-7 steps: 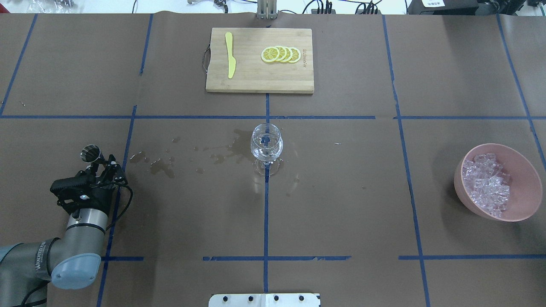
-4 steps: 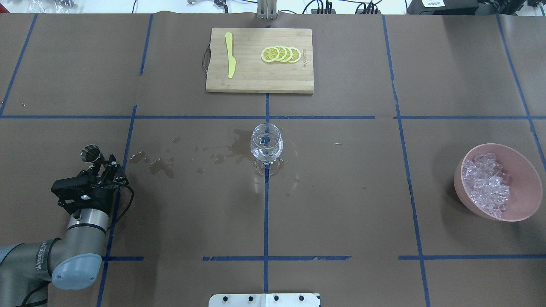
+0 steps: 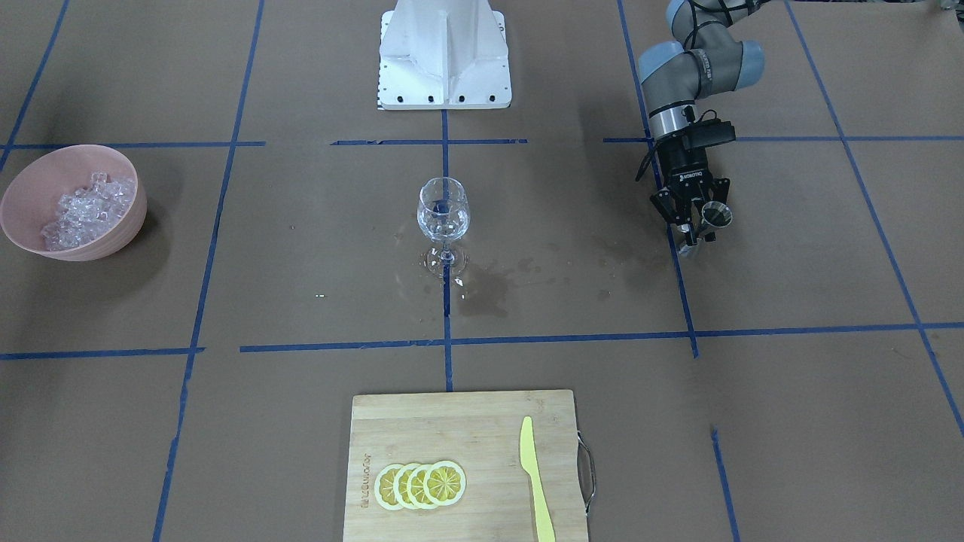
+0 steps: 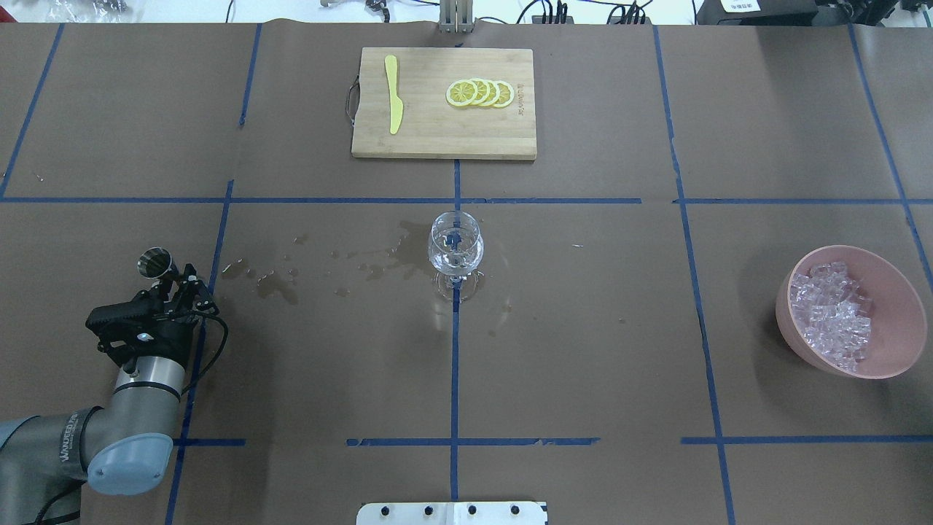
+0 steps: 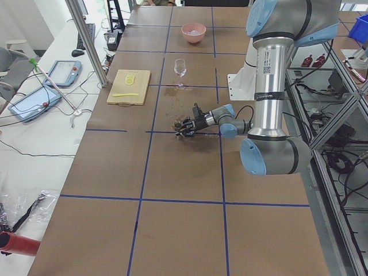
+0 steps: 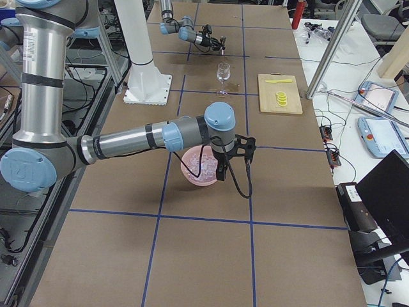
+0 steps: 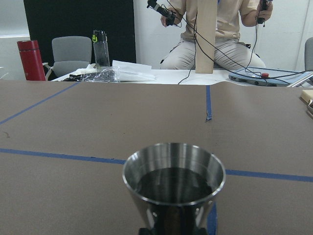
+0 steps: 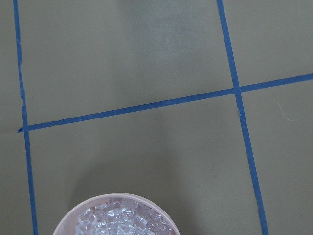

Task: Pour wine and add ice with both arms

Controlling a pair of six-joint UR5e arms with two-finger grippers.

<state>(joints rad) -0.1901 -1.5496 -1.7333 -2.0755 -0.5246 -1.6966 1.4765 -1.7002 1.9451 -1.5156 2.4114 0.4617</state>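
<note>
Ice [image 4: 831,313] lies heaped in the pink bowl [image 4: 891,306] at the far right of the table, well apart from the wine glass [image 4: 455,244], which stands upright near the centre on a tape line. Over on the left, the left gripper [image 3: 689,226] has its fingers closing on the lower part of a small steel cup [image 7: 173,178], standing upright on the paper; the inside looks dark, probably wine. The right gripper [image 6: 221,178] hangs just above the bowl, its fingers spread. The pour seems to be the step in hand: the next move calls for closing the grip, then carrying the cup level to the right, raising it over the glass rim and tipping slowly. Wet stains [image 4: 277,284] on the paper between cup and glass hint that spilling is a real risk. Room is generous: nothing stands between cup and glass, and the cutting board [image 4: 443,102] with its lemon slices [image 4: 481,93] and yellow knife [image 4: 393,95] sits well beyond the glass, by the far edge.
</note>
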